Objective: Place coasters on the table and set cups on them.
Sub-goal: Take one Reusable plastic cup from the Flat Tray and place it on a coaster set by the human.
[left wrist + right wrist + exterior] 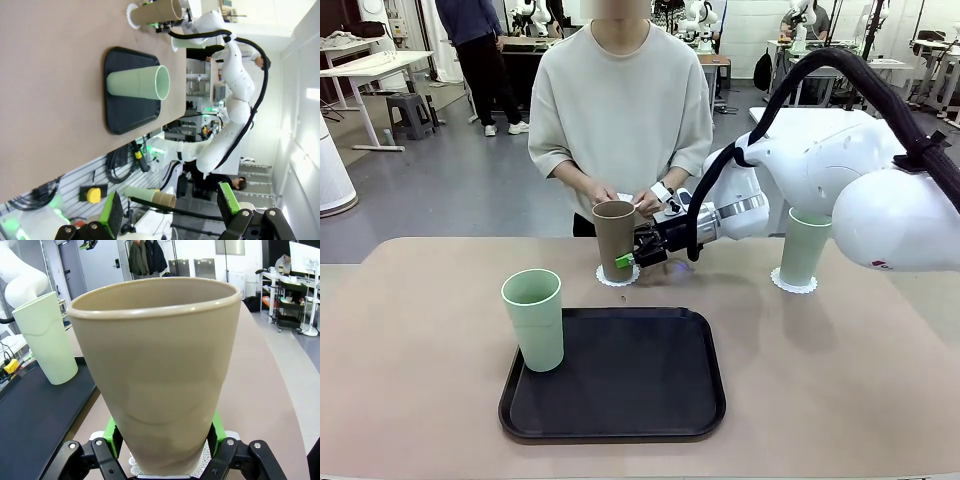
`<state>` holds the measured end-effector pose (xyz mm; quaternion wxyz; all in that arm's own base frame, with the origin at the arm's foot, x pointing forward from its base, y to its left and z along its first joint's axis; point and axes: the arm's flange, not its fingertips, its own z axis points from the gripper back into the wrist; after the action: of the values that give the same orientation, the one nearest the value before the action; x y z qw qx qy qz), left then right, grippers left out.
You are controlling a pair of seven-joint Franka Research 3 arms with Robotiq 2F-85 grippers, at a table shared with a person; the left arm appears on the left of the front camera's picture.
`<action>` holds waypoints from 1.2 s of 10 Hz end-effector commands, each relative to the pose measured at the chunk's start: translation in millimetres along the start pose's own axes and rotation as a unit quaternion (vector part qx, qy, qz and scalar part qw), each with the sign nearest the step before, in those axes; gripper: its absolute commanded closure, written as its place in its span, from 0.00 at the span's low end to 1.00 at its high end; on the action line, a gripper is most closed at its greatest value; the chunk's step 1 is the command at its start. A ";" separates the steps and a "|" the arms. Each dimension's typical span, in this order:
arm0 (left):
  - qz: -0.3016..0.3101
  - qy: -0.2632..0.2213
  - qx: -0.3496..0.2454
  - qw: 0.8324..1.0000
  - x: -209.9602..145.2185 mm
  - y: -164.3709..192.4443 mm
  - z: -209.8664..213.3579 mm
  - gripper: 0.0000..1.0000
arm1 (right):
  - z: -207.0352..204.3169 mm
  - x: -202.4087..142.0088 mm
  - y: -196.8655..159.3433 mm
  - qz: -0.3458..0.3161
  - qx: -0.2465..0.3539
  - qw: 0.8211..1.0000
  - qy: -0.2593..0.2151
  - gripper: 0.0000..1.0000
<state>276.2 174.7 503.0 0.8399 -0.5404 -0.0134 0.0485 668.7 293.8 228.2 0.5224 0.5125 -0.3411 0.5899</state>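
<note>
Brown cup (614,240) upright, long axis vertical, mouth up, on a coaster (618,277) near the far edge of the table (420,400), right gripper (632,258) clamped low on it (black tray (620,420) just nearer), bare room to either side, left gripper (170,205) with fingers apart.

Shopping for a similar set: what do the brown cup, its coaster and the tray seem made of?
Brown cup: matte plastic or fibre composite, dull sheen, moulded rim. Coaster: apparently thin white paper, lacy scalloped edge. Tray: black, matte, likely plastic.
</note>
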 end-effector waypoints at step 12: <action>-0.001 -0.003 -0.006 1.000 -1.2 -1.6 0.8 0.00 | 4.9 13.5 -8.0 -0.033 0.026 0.996 0.076 0.00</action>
<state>276.2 174.7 503.0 0.8399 -0.5404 -0.0134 0.0485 671.3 293.6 231.7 0.5412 0.4993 -0.2872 0.6126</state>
